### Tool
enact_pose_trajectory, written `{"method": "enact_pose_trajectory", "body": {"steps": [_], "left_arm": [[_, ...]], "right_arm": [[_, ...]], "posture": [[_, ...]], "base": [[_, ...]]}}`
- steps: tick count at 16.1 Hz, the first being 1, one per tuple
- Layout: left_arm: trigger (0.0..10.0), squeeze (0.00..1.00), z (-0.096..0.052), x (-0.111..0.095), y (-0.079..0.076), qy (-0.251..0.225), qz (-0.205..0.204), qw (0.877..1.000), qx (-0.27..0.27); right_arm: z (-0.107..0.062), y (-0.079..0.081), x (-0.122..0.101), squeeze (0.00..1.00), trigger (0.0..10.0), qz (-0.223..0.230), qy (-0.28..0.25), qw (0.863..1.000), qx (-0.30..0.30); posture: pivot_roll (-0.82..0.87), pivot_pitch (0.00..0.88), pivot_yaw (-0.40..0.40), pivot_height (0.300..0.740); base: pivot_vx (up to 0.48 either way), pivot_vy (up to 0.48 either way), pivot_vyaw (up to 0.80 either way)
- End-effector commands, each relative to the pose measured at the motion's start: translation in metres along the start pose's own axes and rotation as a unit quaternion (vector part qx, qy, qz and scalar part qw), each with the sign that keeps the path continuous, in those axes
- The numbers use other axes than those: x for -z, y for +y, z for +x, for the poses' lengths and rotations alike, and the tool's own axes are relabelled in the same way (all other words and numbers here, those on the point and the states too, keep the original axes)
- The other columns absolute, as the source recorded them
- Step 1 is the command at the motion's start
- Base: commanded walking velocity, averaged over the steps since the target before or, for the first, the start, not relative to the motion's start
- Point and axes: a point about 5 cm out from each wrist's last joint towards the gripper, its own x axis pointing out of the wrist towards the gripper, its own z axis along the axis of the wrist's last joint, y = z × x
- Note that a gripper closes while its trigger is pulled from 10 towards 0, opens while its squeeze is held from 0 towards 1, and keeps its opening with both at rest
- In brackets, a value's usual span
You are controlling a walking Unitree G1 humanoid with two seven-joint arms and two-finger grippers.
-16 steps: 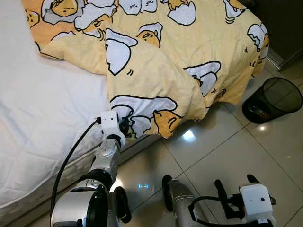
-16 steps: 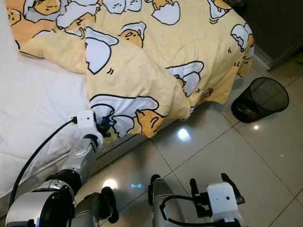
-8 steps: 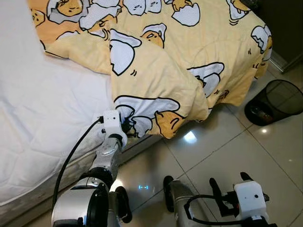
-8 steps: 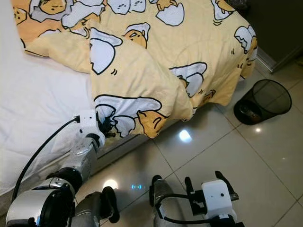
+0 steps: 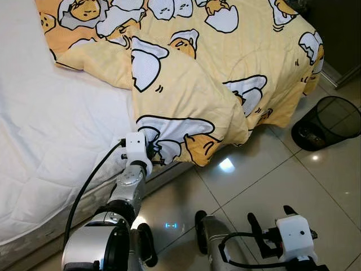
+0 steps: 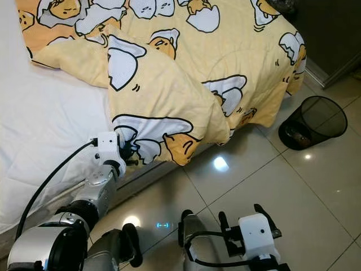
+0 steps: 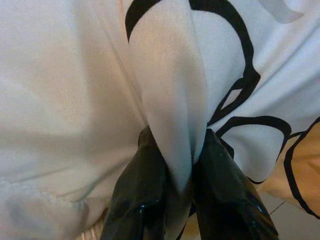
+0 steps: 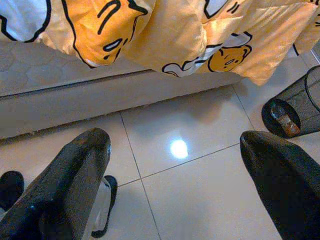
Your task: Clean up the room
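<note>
A yellow quilt (image 5: 192,84) printed with white eggs lies crumpled over the white bed (image 5: 51,141), one corner hanging off the bedside. My left gripper (image 5: 151,153) is shut on that hanging corner at the mattress edge. In the left wrist view, a fold of the quilt (image 7: 170,100) is pinched between the two black fingers (image 7: 140,195). My right gripper (image 5: 269,226) hangs low over the tiled floor, open, with nothing between its fingers (image 8: 75,170).
A black mesh waste bin (image 5: 327,121) with some rubbish inside stands on the tiles at the right, near the bed's foot. A dark wall or cabinet (image 5: 338,28) rises behind it. Glossy beige tiles (image 5: 254,180) spread before the bed.
The right arm has moved a little to the left and slightly farther away. The left gripper keeps its hold on the quilt corner; the view has shifted slightly.
</note>
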Motion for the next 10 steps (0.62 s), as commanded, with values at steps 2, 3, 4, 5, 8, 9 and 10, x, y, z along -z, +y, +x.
{"method": "enact_pose_trajectory", "body": {"steps": [2,3,4,5,8,9,10], "left_arm": [[10.0,0.0,-0.008,0.026,-0.003,0.048,0.005,0.999,0.003],[10.0,0.0,-0.008,0.026,-0.003,0.048,0.005,0.999,0.003],[10.0,0.0,-0.008,0.026,-0.003,0.048,0.006,0.999,0.002],[10.0,0.0,-0.008,0.026,-0.003,0.048,0.007,0.999,0.002],[10.0,0.0,-0.01,0.031,-0.005,0.052,0.014,0.999,0.005],[10.0,0.0,-0.012,0.036,-0.008,0.059,0.013,0.998,0.01],[10.0,0.0,-0.017,0.046,-0.013,0.072,0.018,0.997,0.019]], "right_arm": [[-0.003,-0.002,0.007,0.0,10.0,0.001,0.014,1.0,-0.004],[-0.003,-0.001,0.007,0.0,10.0,0.002,0.014,1.0,-0.004],[-0.003,-0.001,0.008,0.0,10.0,0.002,0.014,1.0,-0.005],[-0.003,0.0,0.008,0.0,10.0,0.002,0.014,1.0,-0.006],[-0.003,-0.001,0.01,0.0,10.0,0.015,0.023,1.0,0.0],[-0.001,-0.002,0.009,0.0,10.0,0.028,0.027,0.999,0.007],[0.003,-0.002,0.003,0.0,10.0,0.023,0.014,1.0,0.002]], "posture": [[-0.38,0.266,-0.035,0.719],[-0.38,0.265,-0.035,0.719],[-0.38,0.266,-0.034,0.719],[-0.38,0.266,-0.033,0.719],[-0.38,0.267,-0.032,0.719],[-0.38,0.266,-0.031,0.719],[-0.38,0.266,-0.031,0.719]], "base": [[-0.146,0.0,0.0],[-0.3,0.0,0.0],[-0.3,0.0,0.0],[-0.307,0.0,0.0],[-0.344,0.0,0.0],[-0.36,0.0,0.0],[-0.337,0.0,0.0]]}}
